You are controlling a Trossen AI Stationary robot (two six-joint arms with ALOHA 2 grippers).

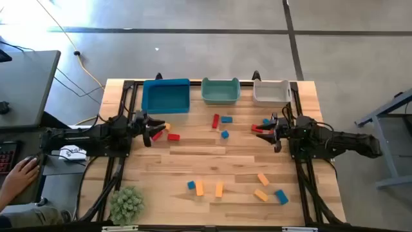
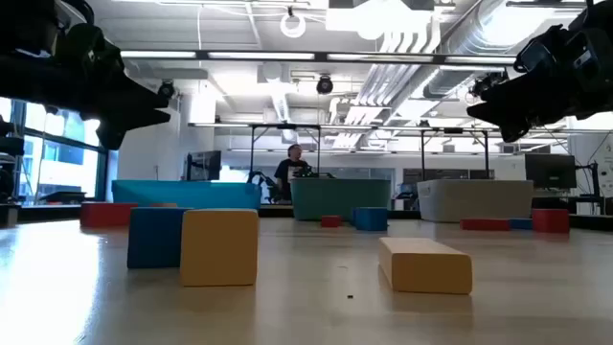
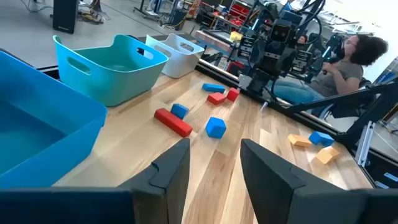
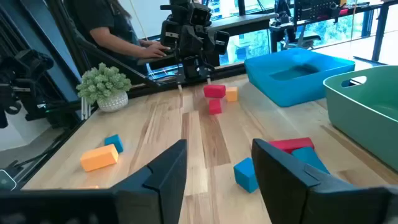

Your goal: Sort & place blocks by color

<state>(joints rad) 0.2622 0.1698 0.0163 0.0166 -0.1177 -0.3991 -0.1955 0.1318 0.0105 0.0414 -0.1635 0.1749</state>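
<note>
While most blocks lie loose on the worktop (image 1: 212,161), none sits in either hand. A red bar (image 1: 215,120) and two blue cubes (image 1: 226,119) rest near the middle, just in front of the teal bin (image 1: 220,91). At the near side are three orange bars (image 1: 219,189), a fourth orange bar (image 1: 262,178), one blue cube (image 1: 191,185) and a blue block (image 1: 281,196). Red blocks (image 1: 173,136) and an orange piece (image 1: 168,126) lie close to the left hand (image 1: 154,132), in front of the blue bin (image 1: 166,95). A red block (image 1: 257,129) and a blue one (image 1: 266,121) lie just beside the right hand (image 1: 271,134), in front of the white bin (image 1: 270,92).

Both hands hang above the wood with fingers parted and nothing between them; the left wrist view shows bare planks in the gap between its fingers (image 3: 173,171), and the right wrist view shows planks with a blue cube lying on them beyond the fingers.

A small potted plant (image 1: 126,204) stands at the near left corner. A person's hand (image 1: 24,171) rests at a desk off to the left.
</note>
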